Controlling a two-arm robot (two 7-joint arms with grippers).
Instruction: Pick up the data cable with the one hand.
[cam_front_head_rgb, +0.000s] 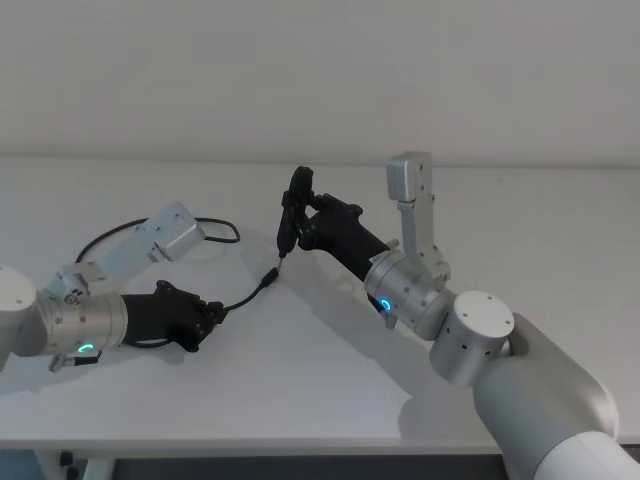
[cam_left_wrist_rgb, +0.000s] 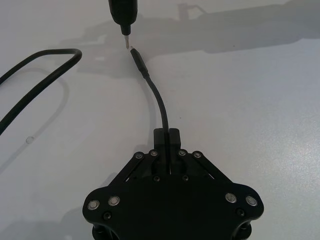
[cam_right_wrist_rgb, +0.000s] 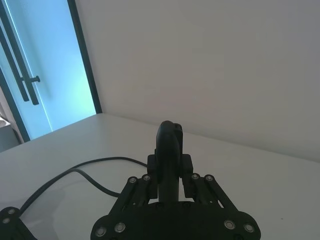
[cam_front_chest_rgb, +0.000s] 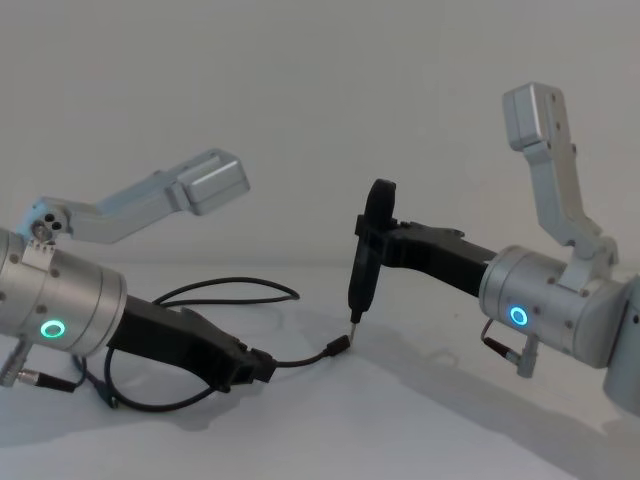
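Matt black data cable (cam_left_wrist_rgb: 159, 101) – smooth white table (cam_left_wrist_rgb: 250, 100), faintly glossy.

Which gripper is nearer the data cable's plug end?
Left. The left gripper is shut on the data cable just behind its plug. The right gripper holds a pen-like tool tip-down just above that plug.

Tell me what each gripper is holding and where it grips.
The left gripper pinches the cable a short way behind its plug. The right gripper clamps the pen-like tool around its upper body, tip down.
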